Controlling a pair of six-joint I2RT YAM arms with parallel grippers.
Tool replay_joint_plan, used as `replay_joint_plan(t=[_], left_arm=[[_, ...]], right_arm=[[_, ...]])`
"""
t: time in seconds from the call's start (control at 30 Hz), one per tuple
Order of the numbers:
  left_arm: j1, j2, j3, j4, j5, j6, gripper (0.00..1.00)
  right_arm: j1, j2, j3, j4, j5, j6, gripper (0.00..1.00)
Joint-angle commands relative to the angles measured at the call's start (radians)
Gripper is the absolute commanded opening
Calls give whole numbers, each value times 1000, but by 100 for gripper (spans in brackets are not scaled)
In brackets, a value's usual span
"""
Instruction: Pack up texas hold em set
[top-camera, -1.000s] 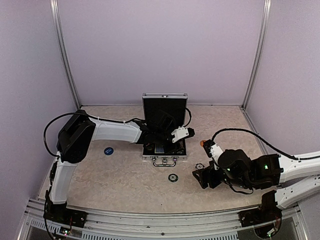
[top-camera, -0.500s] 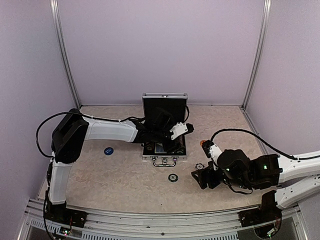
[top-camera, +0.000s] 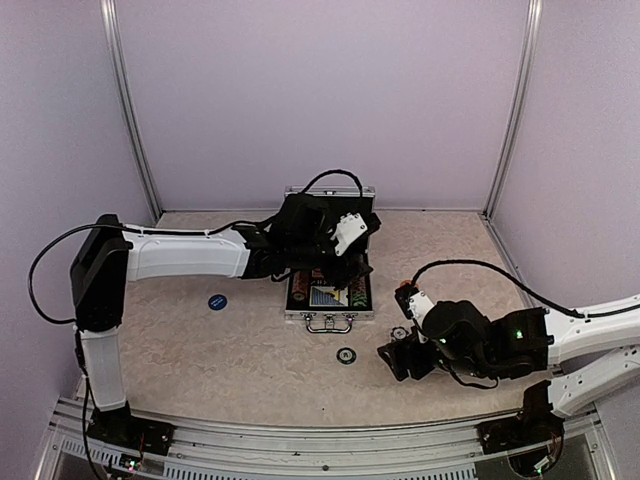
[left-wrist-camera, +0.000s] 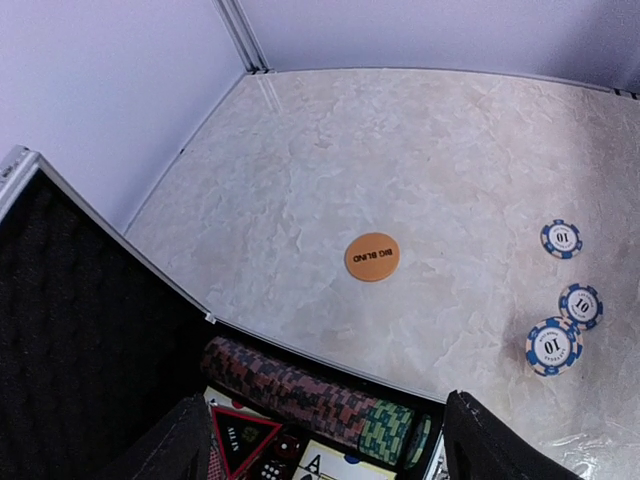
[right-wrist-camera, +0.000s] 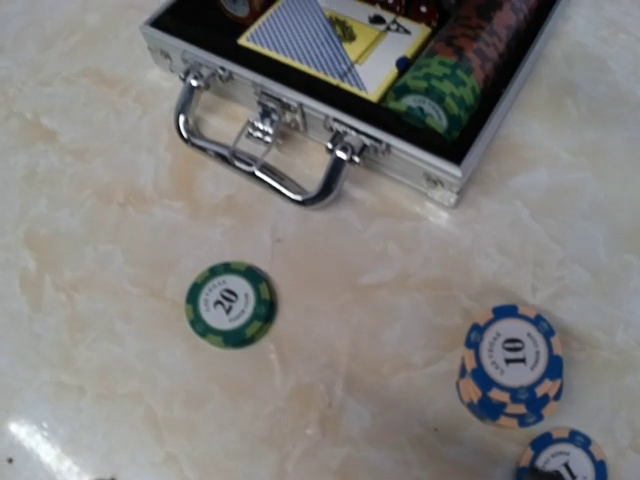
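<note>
Moved: left arm has risen over the open case (top-camera: 300, 314); its gripper (left-wrist-camera: 330, 462) is now spread and empty.
Right gripper (top-camera: 393, 353): spread, nothing in it, low over the desk (top-camera: 250, 360).
Just ahead of it: blue chips (right-wrist-camera: 510, 365) and green chip (right-wrist-camera: 231, 304), loose before the handle (right-wrist-camera: 265, 170).
Right of the case: orange disc (left-wrist-camera: 372, 257).
Advice: pinch the blue stack squarely by its rim and lift it clear of the handle.

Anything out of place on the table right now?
Yes: pieces lie loose outside the open silver metal case: a green 20 chip before its handle, blue 10 chips to the right, an orange BIG BLIND disc, and a blue disc to its left.
</note>
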Motion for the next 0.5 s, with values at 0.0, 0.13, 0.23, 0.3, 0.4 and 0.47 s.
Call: replay_joint_plan(t=[0.0,0.13,0.23,0.3,0.4,0.47], left_arm=[[-33,58,-17,-62,-28,30,79],[-32,109,11,-63,-38,36,79],[-29,162,52,-83,-47,41,79],[-29,196,76,-93,-52,47,78],[-24,236,103,-111,-57,54,78],[-22,253,113,-112,-66,56,78]], right_arm=[[3,0,36,-9,15,-3,87],[1,-11,36,-23,18,7,87],[1,-24,36,-39,21,16,87],[1,-32,35,-54,24,24,87],[2,-48,33,-64,28,28,87],[1,-55,33,-71,30,30,87]])
